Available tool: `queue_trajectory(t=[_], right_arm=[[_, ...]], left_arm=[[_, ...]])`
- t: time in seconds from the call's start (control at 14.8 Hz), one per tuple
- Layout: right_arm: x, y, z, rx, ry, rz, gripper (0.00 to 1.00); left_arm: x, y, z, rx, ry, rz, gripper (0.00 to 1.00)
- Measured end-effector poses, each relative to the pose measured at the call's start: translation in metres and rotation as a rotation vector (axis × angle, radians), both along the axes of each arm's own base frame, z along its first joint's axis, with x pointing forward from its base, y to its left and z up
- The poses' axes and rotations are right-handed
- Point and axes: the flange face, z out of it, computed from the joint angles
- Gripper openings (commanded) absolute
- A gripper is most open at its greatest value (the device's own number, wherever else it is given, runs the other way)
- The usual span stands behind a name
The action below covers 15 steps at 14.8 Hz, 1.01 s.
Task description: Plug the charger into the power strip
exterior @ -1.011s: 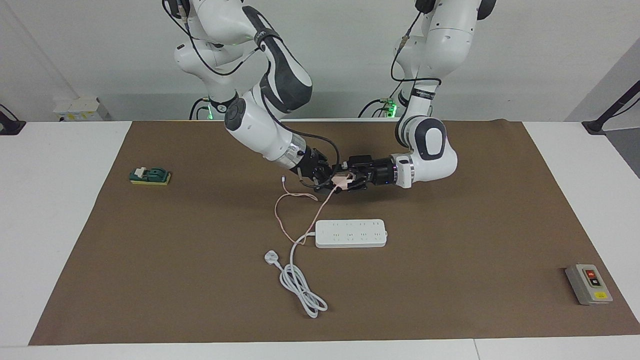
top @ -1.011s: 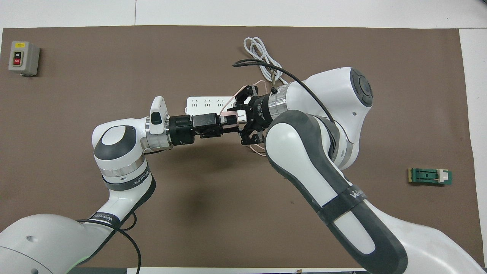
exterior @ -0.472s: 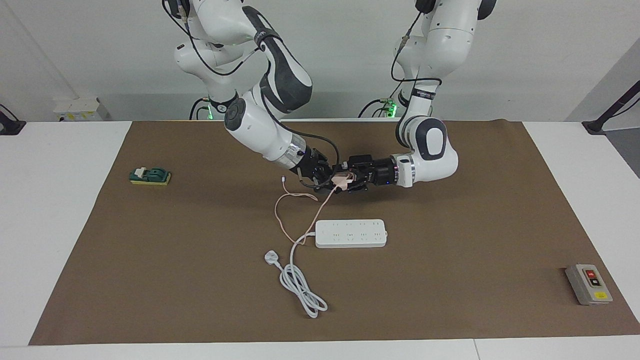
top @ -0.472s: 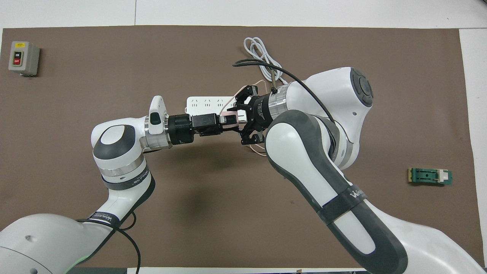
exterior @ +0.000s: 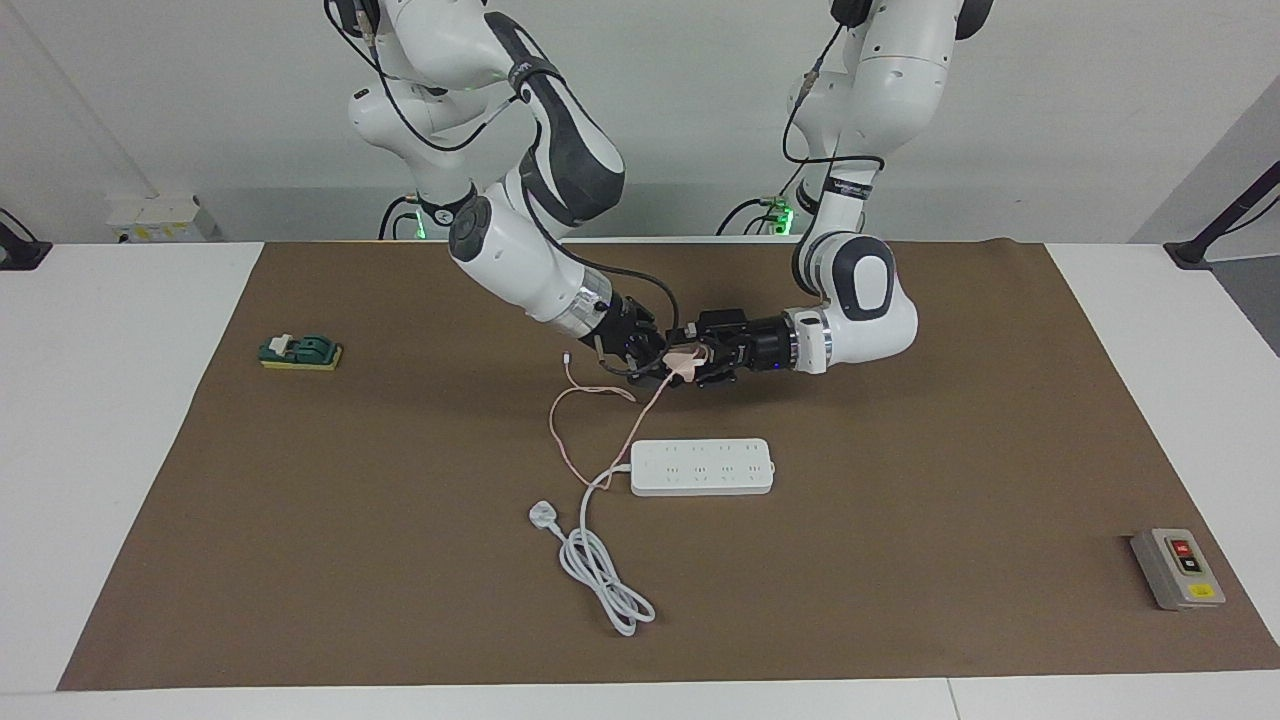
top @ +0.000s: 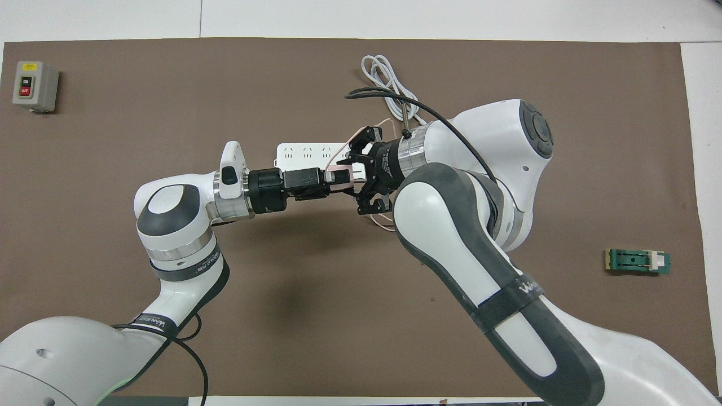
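Observation:
The pale pink charger [exterior: 685, 358] [top: 342, 176] hangs in the air over the mat, on the robots' side of the power strip [exterior: 702, 466] [top: 302, 152]. My right gripper [exterior: 665, 362] [top: 354, 176] is shut on it, fingertips held apart by it and links splayed. My left gripper [exterior: 700, 358] [top: 337, 181] meets it from the other end, with its fingers open around the charger's body. The thin pink cable [exterior: 566, 430] droops from the charger to the mat in a loop. The flat white power strip lies on the mat with its sockets facing up.
The strip's thick white cord [exterior: 600, 570] [top: 386, 76] and three-pin plug lie coiled farther from the robots. A grey button box [exterior: 1177, 567] [top: 35, 85] sits toward the left arm's end. A green block [exterior: 300, 352] [top: 637, 261] is toward the right arm's end.
The left arm's elbow has drifted very slightly. Both grippers and the charger stay where they were.

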Motion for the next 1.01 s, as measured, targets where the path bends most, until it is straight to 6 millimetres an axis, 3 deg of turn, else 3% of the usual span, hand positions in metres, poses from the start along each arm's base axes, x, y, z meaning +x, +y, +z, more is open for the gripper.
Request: queue_trajectory(t=[0.27,0.34,0.4,0.47,0.67,0.81,1.01], right_arm=[[0.0000,0.0000,0.0000,0.000,0.000,0.000,0.00],[0.0000,0.0000,0.0000,0.000,0.000,0.000,0.00],[0.0001,0.0000,0.0008,0.002,0.000,-0.001,0.00],[0.0007,-0.0003,0.0033,0.004,-0.004,-0.002,0.00],[0.0008,-0.0006,0.0037,0.004,0.006,-0.013,0.00],[0.0008,-0.0006,0.0037,0.004,0.006,-0.013,0.99],[0.0008,-0.0004,0.0031,0.003,0.010,-0.017,1.00]], left_arm=[[0.0009,0.0010,0.0005,0.000,-0.002,0.002,0.49],[0.0012,0.0011,0.0008,0.000,-0.003,0.002,0.32],[0.0016,0.0013,0.0006,0.003,-0.003,0.004,0.08],[0.0021,0.0023,-0.0014,0.007,-0.002,0.008,0.00],[0.0022,0.0023,-0.0018,0.009,-0.018,0.007,0.00],[0.0022,0.0023,-0.0018,0.009,-0.019,0.006,0.00],[0.0022,0.0015,-0.0011,0.007,-0.020,0.005,0.00]])
